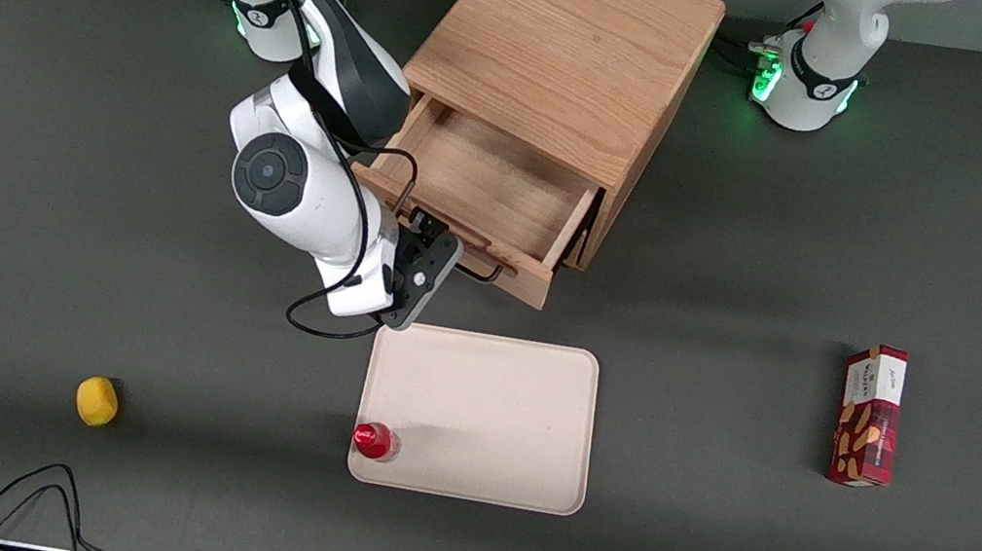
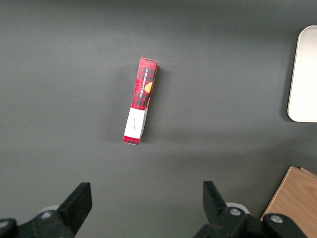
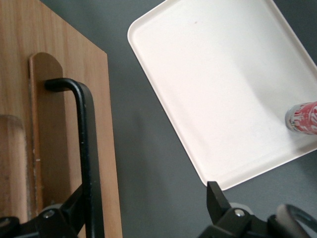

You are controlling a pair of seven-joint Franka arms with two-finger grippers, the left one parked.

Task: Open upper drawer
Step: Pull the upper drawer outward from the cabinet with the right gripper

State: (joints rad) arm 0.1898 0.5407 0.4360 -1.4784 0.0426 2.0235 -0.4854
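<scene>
The gripper [image 1: 427, 258] sits at the front of the upper drawer [image 1: 487, 178], at the end of its black handle [image 3: 85, 148] nearer the working arm. In the right wrist view its fingers [image 3: 218, 201] are spread apart, released: one lies against the handle bar and the other stands clear of it above the tabletop [image 3: 143, 163], so nothing is clamped between them.

The drawer is pulled well out of the oak cabinet [image 1: 566, 51], its shallow wooden bed bare and open to view. The cabinet stands toward the arms' bases, turned at an angle, with the drawer front facing the front camera.

Just in front of the drawer lies a pale tray [image 1: 490, 404], close to it but not touching. A small red can [image 1: 372, 440] stands upright in the tray's corner nearest the front camera, on the working arm's side.

A yellow lemon-like object [image 1: 97, 400] lies well apart toward the working arm's end of the tabletop. A red snack box [image 1: 869, 415] lies toward the parked arm's end.
</scene>
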